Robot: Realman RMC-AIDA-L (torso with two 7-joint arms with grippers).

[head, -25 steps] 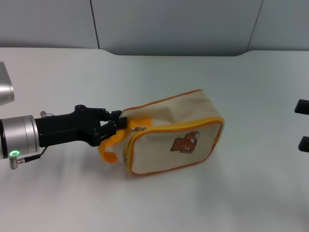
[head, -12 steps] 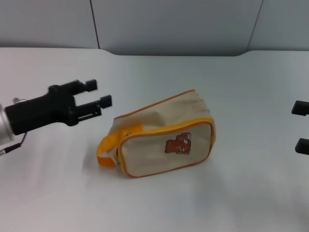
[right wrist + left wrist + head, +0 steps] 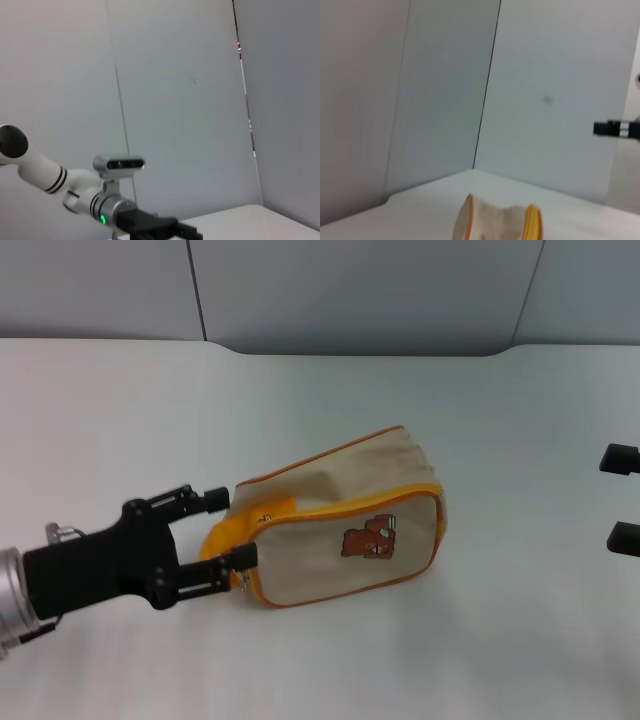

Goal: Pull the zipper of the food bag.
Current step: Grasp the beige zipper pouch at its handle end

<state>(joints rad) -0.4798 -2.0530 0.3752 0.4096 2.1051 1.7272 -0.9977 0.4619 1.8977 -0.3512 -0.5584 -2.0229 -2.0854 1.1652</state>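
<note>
The beige food bag (image 3: 345,515) lies on the white table (image 3: 450,660), with its brown bear picture (image 3: 367,538) facing me. The orange-yellow zipper (image 3: 340,504) runs along the front panel's top edge, and a small silvery pull tab (image 3: 265,515) sits near the bag's left end. My left gripper (image 3: 230,528) is open at that end, one finger on each side of the orange handle loop (image 3: 220,535). My right gripper (image 3: 622,496) is open at the table's far right, well away from the bag. The bag's top also shows in the left wrist view (image 3: 497,222).
Grey wall panels (image 3: 350,290) stand behind the table's far edge. The right wrist view shows my left arm (image 3: 107,205) with its wrist camera in front of the wall. The left wrist view shows my right gripper (image 3: 617,128) far off.
A few moments ago my left gripper was closed at the bag's handle end. It then let go and drew back up and left. Now it is low again, open around the handle. The bag shifted slightly left.
</note>
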